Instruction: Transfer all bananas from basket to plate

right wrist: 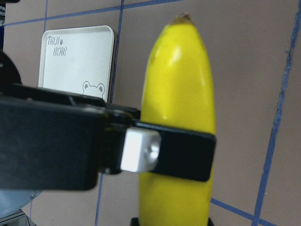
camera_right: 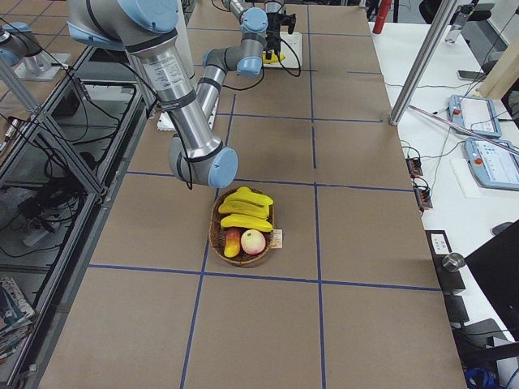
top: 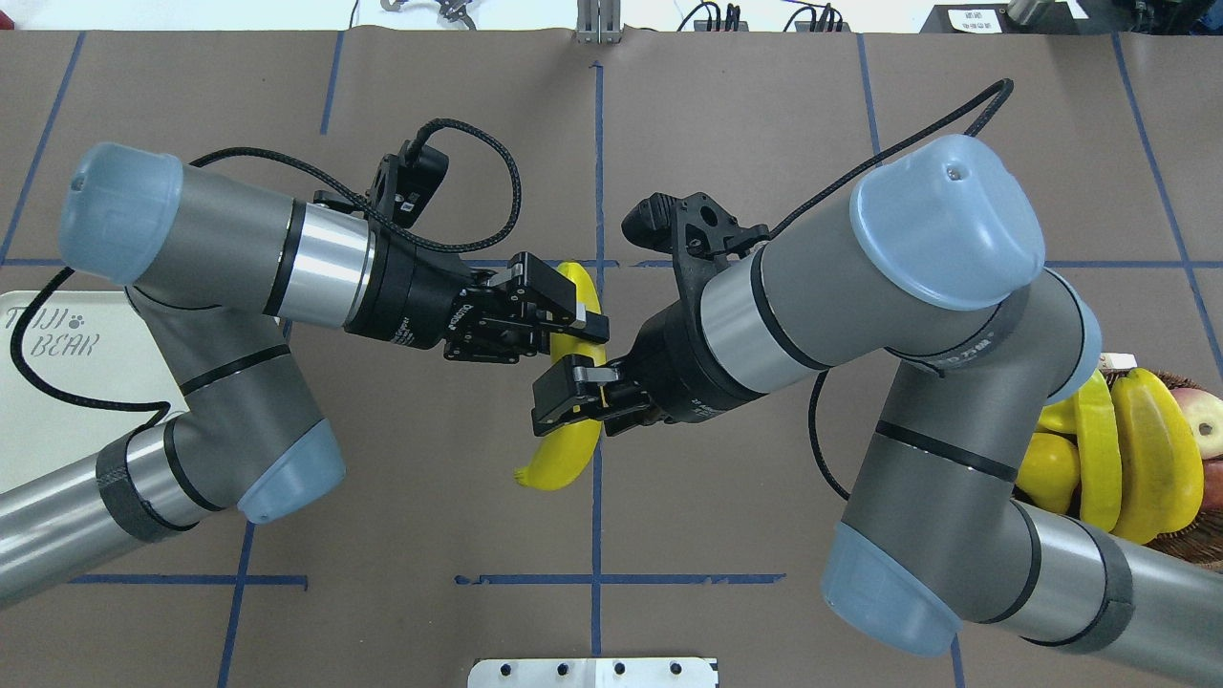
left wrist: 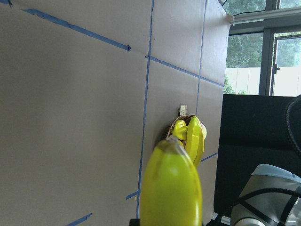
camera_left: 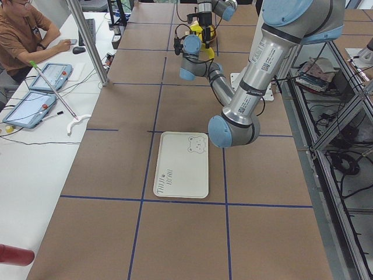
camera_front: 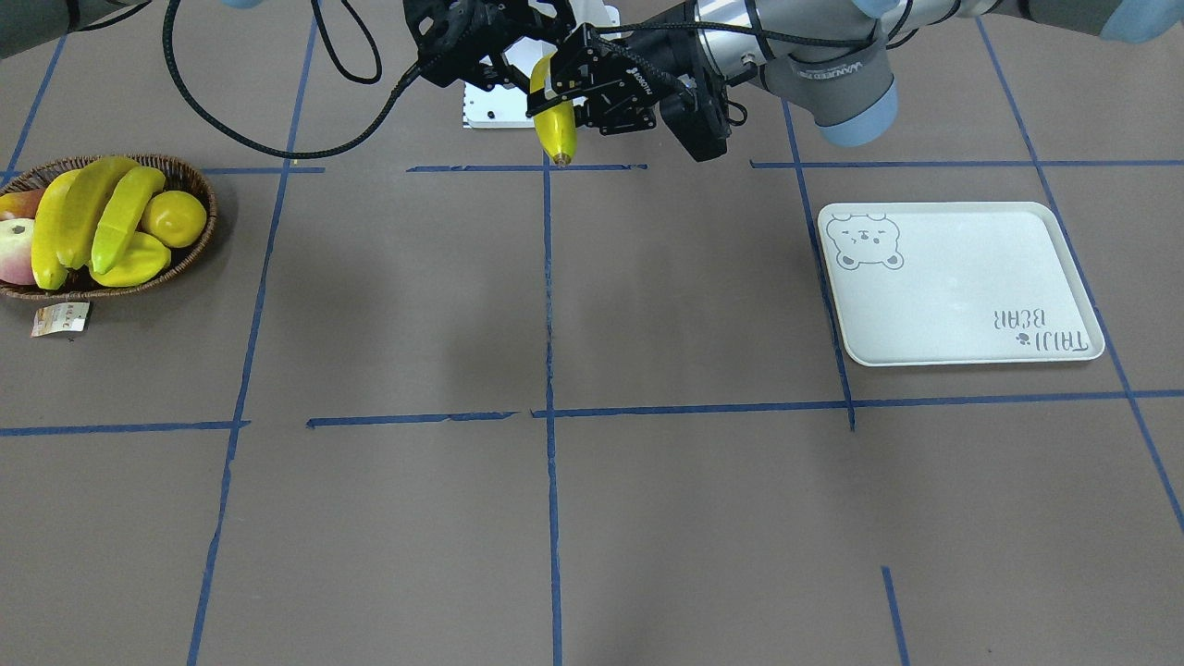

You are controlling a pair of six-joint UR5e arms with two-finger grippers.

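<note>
One yellow banana [top: 562, 451] hangs in mid-air over the table's middle, held by my left gripper. My left gripper [top: 573, 315] is shut on its upper part, and my right gripper [top: 571, 394] is opening around its middle. The same banana shows in the front view [camera_front: 557, 129], the left wrist view [left wrist: 171, 188] and the right wrist view [right wrist: 181, 80], where a left finger lies across it. Three more bananas [camera_front: 92, 217] lie in the wicker basket [camera_front: 200, 185] on my right. The bear-printed plate [camera_front: 962, 287] on my left holds nothing.
The basket also holds a round yellow fruit [camera_front: 176, 217], a ridged yellow fruit [camera_front: 139, 264] and a reddish apple [camera_front: 14, 250]. A paper tag [camera_front: 60, 319] lies beside it. A white mount plate [top: 592, 672] sits at the table's edge between the robot's arms. A white desk runs along the table's side across from the robot.
</note>
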